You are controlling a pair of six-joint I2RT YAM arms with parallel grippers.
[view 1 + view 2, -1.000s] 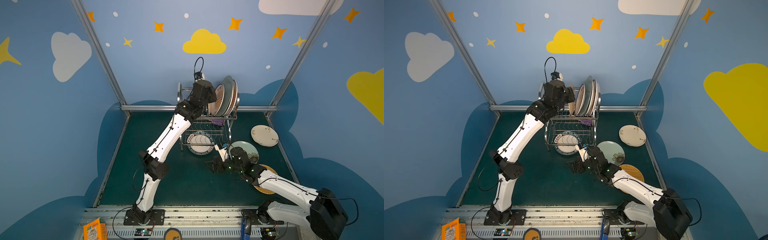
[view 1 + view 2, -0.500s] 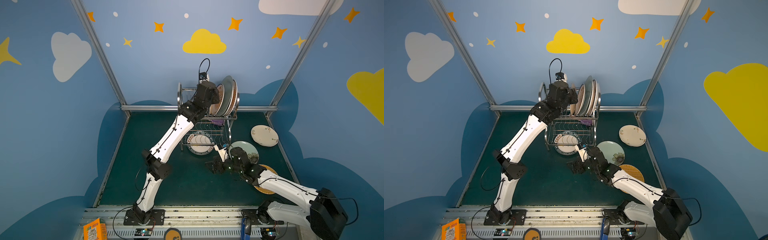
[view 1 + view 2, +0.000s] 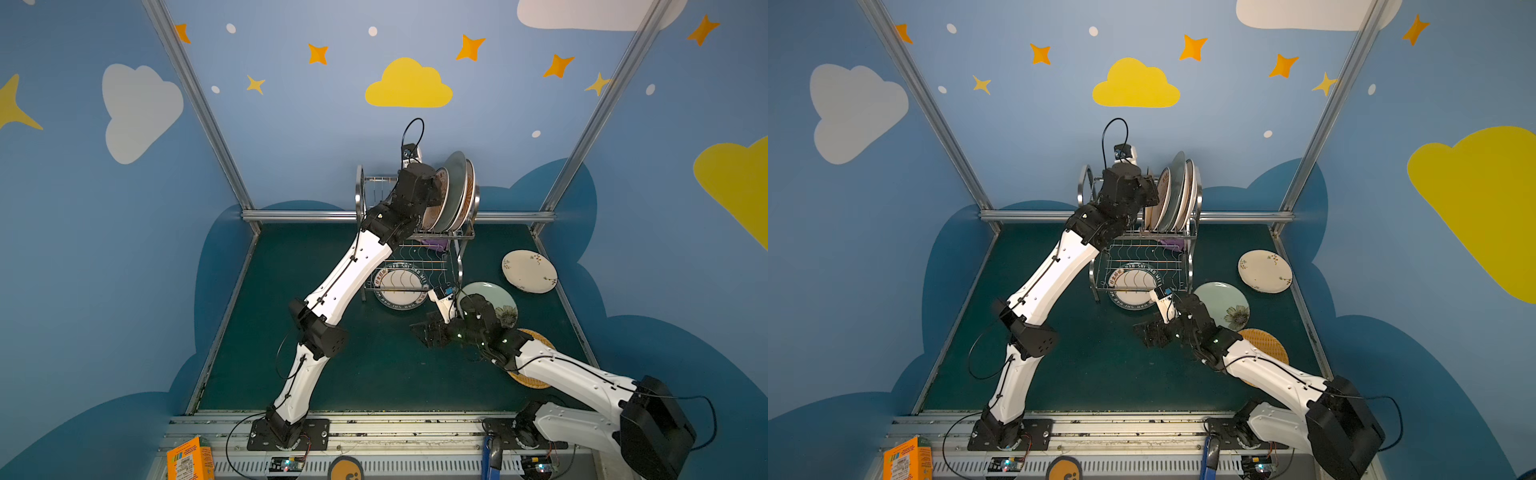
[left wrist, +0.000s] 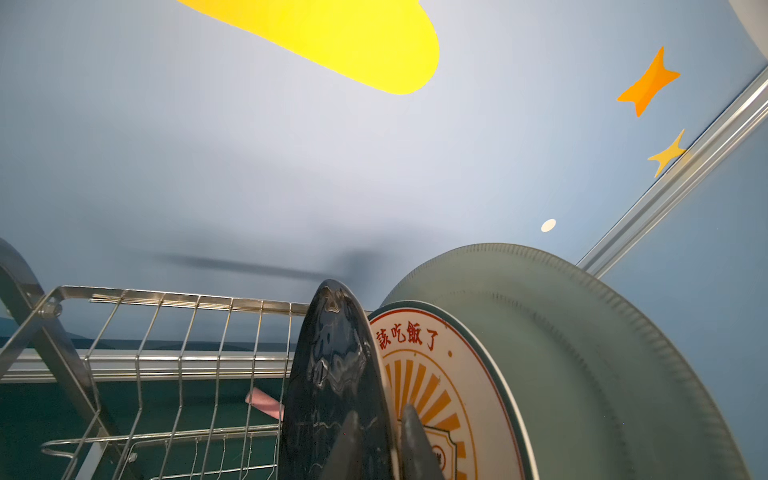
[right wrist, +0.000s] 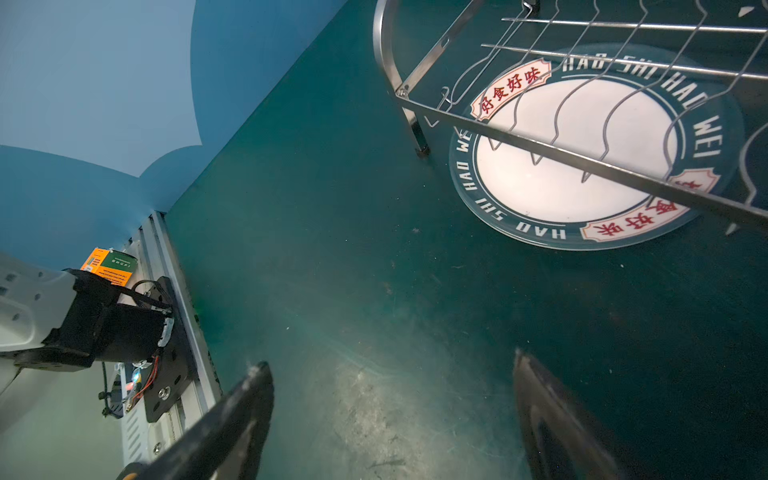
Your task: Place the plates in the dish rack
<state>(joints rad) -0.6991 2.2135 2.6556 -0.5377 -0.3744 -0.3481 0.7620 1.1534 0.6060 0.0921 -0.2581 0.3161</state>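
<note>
Straddling the racked glossy navy round plate [image 4: 332, 353] edge-on, the left gripper [image 4: 381, 411] has its fingers [image 4: 347, 444] close together; clamped or loose, unclear. The right gripper [image 5: 390, 359] gapes, empty.

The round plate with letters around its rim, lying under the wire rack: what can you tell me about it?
The round plate with the dark lettered rim looks like glazed ceramic: white centre, dark blue-green band lettered HAO SHI HAO WEI in white, cream labels with red Chinese characters. It lies flat, face up, on the dark green table, partly beneath the wavy lower tier of the shiny steel wire dish rack, in no slot. A rack foot stands at its rim; contact is unclear.
</note>
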